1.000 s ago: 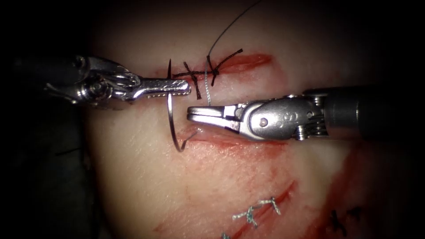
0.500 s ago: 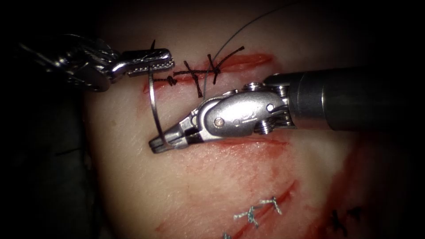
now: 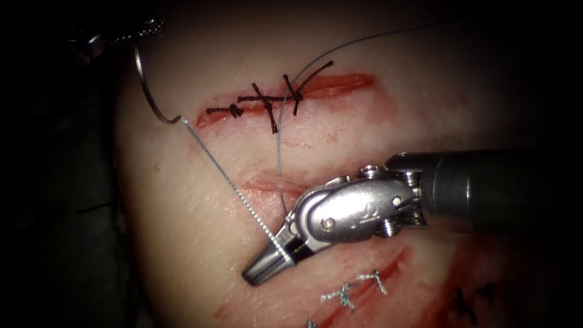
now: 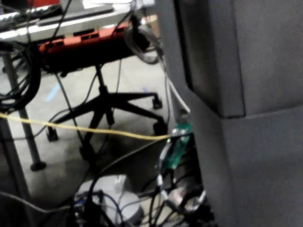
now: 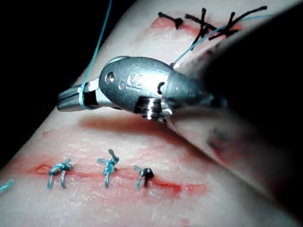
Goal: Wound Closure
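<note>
A: How does the right hand [image 3: 267,270] lie?

B: Its shaft comes in level from the right and the wrist bends down and leftward, tips resting below the upper cut [image 3: 285,97]. Its closed jaws are looped by the thread [image 3: 234,188], which runs taut up to the needle [image 3: 149,91].

A: And the left hand [image 3: 115,33]?

B: Up past the cut's left end, in shadow at the edge of the tissue [image 3: 200,200]. It holds the needle near its upper end; I cannot tell its grip more closely. The needle hangs clear of the tissue.

A: Any room?

B: Bare tissue lies between the upper cut and the right hand; stitched cuts [image 3: 358,288] sit just below it.
</note>
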`<action>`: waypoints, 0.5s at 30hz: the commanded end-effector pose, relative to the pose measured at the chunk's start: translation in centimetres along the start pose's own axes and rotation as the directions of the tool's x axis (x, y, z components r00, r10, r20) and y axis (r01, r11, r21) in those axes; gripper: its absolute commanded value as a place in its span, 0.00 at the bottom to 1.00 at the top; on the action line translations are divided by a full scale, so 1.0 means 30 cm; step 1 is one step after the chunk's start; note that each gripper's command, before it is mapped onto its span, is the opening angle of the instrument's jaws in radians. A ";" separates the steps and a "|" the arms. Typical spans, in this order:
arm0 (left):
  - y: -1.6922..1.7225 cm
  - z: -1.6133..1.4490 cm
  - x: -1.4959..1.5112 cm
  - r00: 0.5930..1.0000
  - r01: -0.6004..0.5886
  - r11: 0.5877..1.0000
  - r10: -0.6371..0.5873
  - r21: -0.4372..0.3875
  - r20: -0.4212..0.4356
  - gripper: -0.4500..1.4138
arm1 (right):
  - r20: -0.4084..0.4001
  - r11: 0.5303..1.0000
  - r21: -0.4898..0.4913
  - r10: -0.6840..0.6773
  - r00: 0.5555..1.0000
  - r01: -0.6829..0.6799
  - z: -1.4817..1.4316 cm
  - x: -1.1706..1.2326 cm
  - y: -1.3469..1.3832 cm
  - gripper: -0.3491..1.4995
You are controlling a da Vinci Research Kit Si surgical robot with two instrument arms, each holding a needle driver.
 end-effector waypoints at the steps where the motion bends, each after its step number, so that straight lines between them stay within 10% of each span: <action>1: -0.002 0.000 0.001 0.999 -0.033 0.999 0.033 0.030 0.004 0.00 | 0.002 1.000 0.008 0.025 1.000 -0.025 0.0007 -0.0003 -0.0022 0.00; 15: 0.020 -0.033 0.026 0.958 -0.238 0.952 0.263 0.191 -0.117 0.00 | 0.116 0.892 -0.017 0.450 0.885 -0.451 -0.0169 0.0098 -0.0423 0.00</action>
